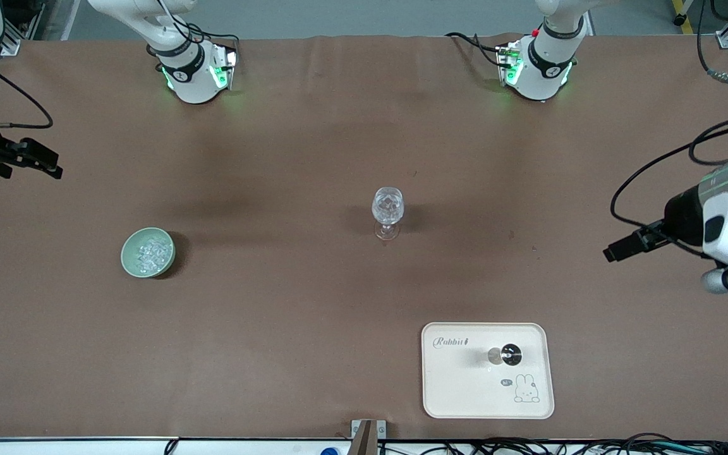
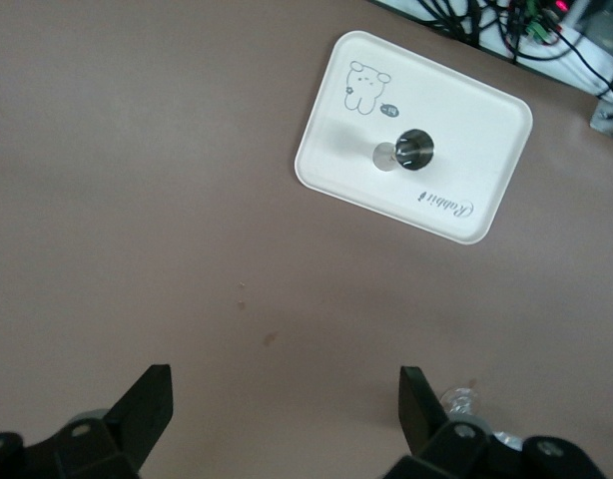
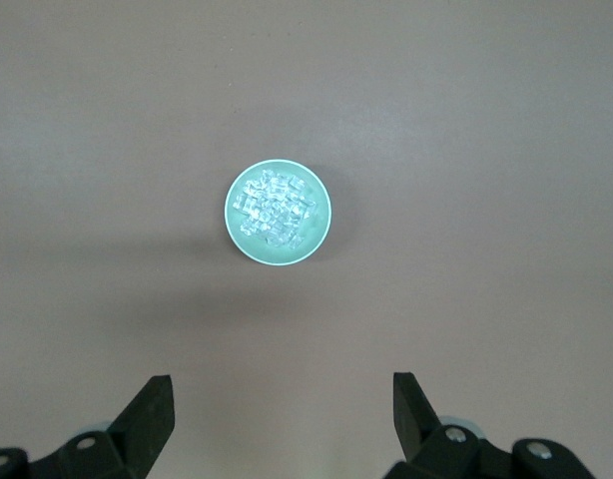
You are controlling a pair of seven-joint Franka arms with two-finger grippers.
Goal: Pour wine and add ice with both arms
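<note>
A clear wine glass [image 1: 387,212] stands upright mid-table; its cup glints, and I cannot tell what it holds. Ice [image 1: 152,253] fills a pale green bowl [image 1: 125,259] toward the right arm's end. A shiny metal cup stands on a white rabbit-print tray [image 1: 465,392], nearer the front camera. My left gripper [image 1: 620,249] is open and empty, up in the air over bare table at its end. My right gripper [image 1: 38,161] is open and empty over its end. The right wrist view shows its gripper [image 3: 284,404], the bowl [image 3: 230,213] and ice [image 3: 275,208]. The left wrist view shows its gripper [image 2: 287,399], the tray [image 2: 466,110] and metal cup.
The brown table cover runs edge to edge. Both arm bases [image 1: 196,69] [image 1: 538,66] stand at the edge farthest from the front camera. Cables lie along the nearest edge. A bit of the glass [image 2: 461,401] shows beside a left finger.
</note>
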